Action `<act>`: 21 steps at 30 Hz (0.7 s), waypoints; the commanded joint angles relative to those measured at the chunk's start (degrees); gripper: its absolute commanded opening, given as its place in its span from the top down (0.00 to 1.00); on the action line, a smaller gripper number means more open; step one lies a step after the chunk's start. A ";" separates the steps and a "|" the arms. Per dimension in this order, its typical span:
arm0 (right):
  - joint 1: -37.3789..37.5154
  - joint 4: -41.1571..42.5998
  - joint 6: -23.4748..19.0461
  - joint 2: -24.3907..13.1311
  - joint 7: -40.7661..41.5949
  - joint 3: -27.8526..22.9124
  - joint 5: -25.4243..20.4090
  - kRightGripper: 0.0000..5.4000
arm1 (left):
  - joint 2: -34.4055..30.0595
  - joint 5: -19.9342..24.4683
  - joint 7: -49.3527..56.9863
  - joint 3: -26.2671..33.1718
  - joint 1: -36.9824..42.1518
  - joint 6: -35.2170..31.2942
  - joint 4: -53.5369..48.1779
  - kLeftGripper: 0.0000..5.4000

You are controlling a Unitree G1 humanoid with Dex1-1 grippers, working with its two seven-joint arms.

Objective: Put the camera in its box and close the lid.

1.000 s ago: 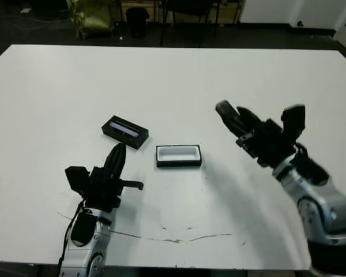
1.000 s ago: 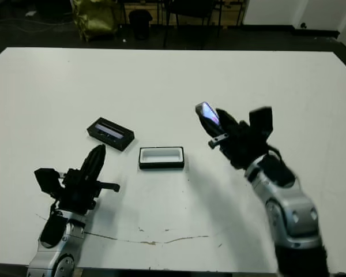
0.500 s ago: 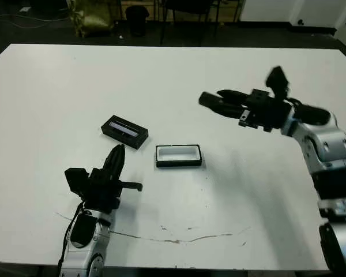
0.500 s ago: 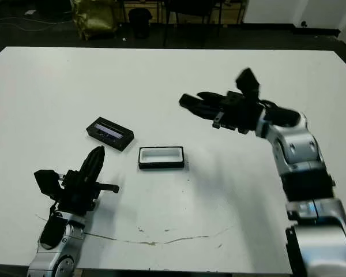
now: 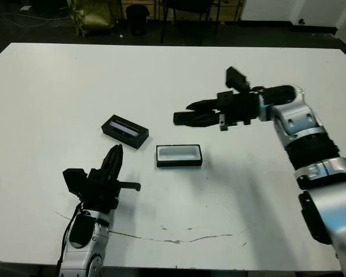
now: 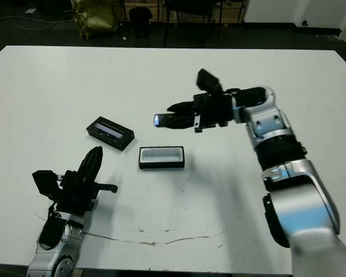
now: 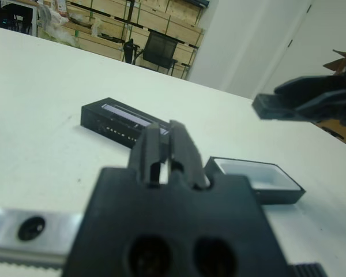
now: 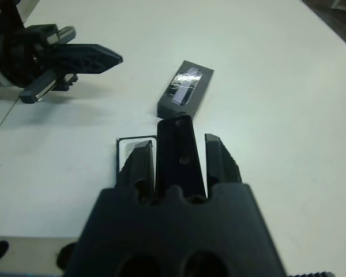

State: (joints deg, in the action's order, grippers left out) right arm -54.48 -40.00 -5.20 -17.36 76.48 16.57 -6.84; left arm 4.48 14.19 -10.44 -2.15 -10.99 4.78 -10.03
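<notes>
Since the earlier frames, the right gripper (image 5: 187,118) has been swung from the robot's right side in toward the middle of the table (image 5: 230,63), and is now held in the air beyond the box (image 5: 179,156), on the side away from the robot and slightly to the robot's right of it. The camera (image 8: 174,150) is clamped between the right gripper's two black fingers, as the right wrist view shows, and its end projects past the fingertips, pointing toward the robot's left. The camera is carried clear of the table surface and is not yet over the tray opening. The box itself is seen resting flat on the table, open side up, with its white lining exposed and nothing in it. The lid (image 5: 125,131) is laid flat just beyond and to the robot's left of the box, near it but not touching, with its pale strip facing up. The left gripper (image 5: 116,154) is held low, to the robot's left of the box and nearer the robot, with its fingers brought together on nothing and pointed toward the lid.
</notes>
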 commanded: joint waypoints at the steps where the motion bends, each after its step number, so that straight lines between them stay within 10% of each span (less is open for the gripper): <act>1: 0.76 1.44 -1.13 0.70 1.38 0.56 0.28 0.85 | -0.45 -0.24 0.47 0.14 -0.73 -1.14 0.27 1.00; 21: 5.96 5.17 -4.88 1.39 1.46 0.96 0.14 0.85 | -0.44 0.30 -0.30 0.23 -0.59 -0.96 1.02 1.00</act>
State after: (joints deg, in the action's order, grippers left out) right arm -49.25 -35.29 -9.24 -15.50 78.52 17.11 -7.52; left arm 4.46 14.41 -10.72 -2.03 -11.03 4.64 -9.80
